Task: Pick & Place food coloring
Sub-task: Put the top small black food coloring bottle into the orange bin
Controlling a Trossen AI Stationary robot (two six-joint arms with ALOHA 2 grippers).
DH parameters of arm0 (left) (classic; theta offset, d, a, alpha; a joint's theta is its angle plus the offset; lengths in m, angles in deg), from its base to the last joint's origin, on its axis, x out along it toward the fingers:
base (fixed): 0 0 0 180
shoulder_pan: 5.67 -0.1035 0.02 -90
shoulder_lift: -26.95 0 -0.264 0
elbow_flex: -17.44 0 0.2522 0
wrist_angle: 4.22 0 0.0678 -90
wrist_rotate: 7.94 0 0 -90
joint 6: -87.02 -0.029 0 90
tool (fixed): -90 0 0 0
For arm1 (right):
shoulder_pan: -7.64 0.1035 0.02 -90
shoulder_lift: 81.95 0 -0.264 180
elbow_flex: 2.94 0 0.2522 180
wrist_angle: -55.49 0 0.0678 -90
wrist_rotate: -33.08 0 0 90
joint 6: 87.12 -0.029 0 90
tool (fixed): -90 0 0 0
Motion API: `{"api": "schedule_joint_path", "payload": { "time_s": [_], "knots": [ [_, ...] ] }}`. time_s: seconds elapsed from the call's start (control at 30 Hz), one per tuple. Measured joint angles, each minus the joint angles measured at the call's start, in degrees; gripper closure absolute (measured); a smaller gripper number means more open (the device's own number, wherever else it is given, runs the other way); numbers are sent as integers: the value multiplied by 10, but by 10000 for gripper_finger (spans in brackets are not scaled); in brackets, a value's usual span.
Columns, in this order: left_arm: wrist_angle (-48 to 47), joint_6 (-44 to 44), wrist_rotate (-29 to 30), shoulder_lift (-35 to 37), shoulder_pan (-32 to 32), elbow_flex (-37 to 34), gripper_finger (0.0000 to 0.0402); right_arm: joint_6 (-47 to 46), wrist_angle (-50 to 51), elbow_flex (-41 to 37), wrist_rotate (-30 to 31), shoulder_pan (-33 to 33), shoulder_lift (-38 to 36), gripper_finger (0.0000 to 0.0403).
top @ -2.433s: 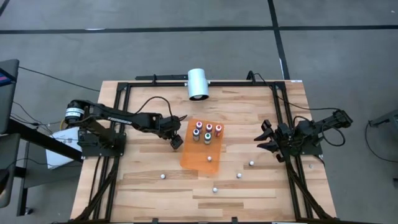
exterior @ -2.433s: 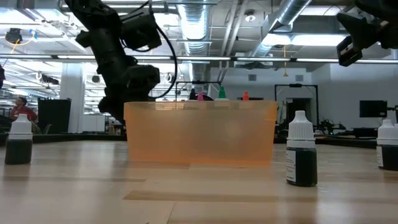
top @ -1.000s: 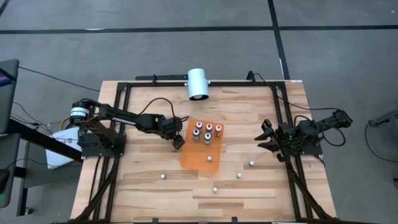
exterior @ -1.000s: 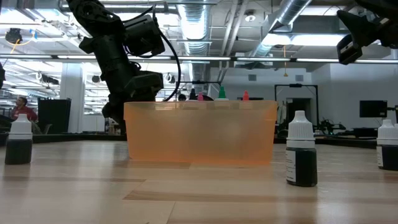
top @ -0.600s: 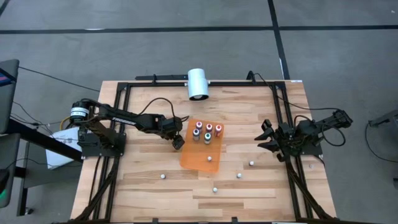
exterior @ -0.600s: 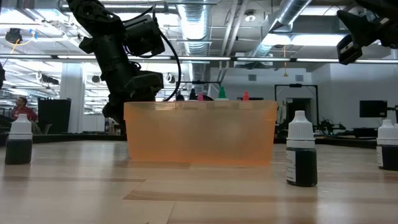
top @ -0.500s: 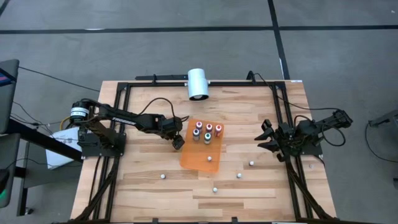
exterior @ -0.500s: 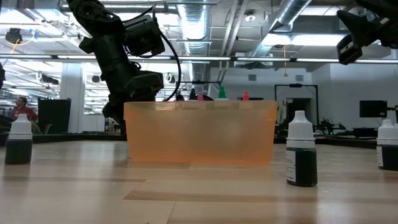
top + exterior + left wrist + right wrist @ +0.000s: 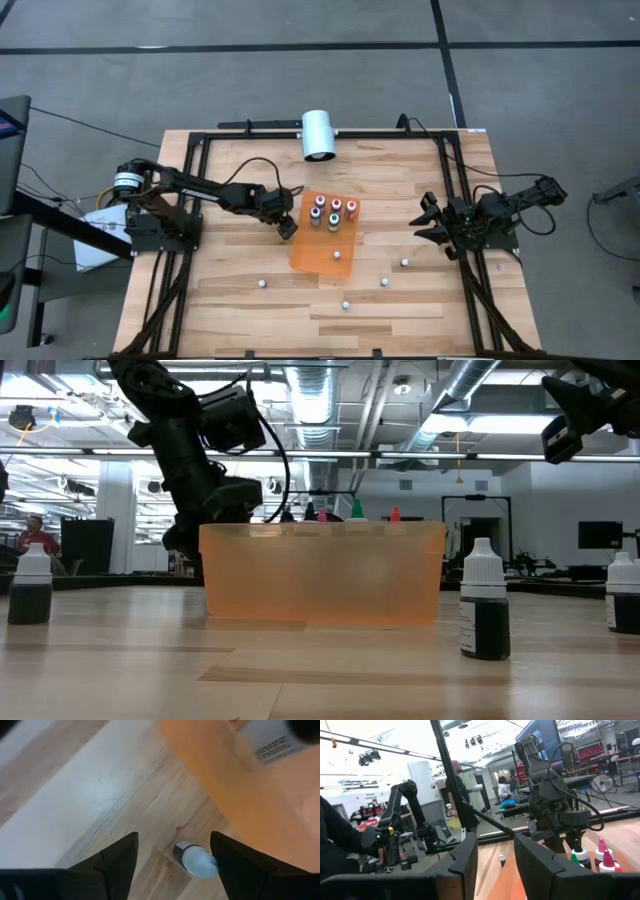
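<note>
An orange tray sits mid-table with several food coloring bottles standing in its far end and one nearer. More bottles stand loose on the wood. My left gripper hangs open, slanting down, just left of the tray. In the left wrist view a white-capped bottle is on the wood between its fingers, close to one finger; whether it stands or lies I cannot tell. My right gripper waits at the right, raised and open.
A white cylinder lies at the far edge. Black frame rails run along both sides and the back. In the low view the tray's wall hides the left gripper's fingertips; bottles stand on either side of it.
</note>
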Motion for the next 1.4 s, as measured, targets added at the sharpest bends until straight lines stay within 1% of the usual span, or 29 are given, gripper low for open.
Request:
{"api": "schedule_joint_path", "payload": {
  "time_s": [0.13, 0.23, 0.8, 1.03, 1.27, 1.4],
  "knots": [
    [-1, 14, -9, -21, 2, 0, 175, 0, 0, 0, 0, 0, 0, 287],
    [-1, 24, -2, -28, 4, 0, 192, 0, 0, 0, 0, 0, 0, 287],
    [19, 26, -3, -31, 4, 0, 259, 0, 0, 0, 2, 0, 0, 287],
    [18, 25, -4, -31, 4, 0, 293, 0, 0, 0, 2, 0, 0, 287],
    [13, 9, -4, -31, 4, 7, 324, 0, 0, 0, 2, 0, 0, 287],
    [-1, -12, -4, -31, 4, 28, 329, 0, 0, 0, 2, 0, 0, 287]
  ]
}}
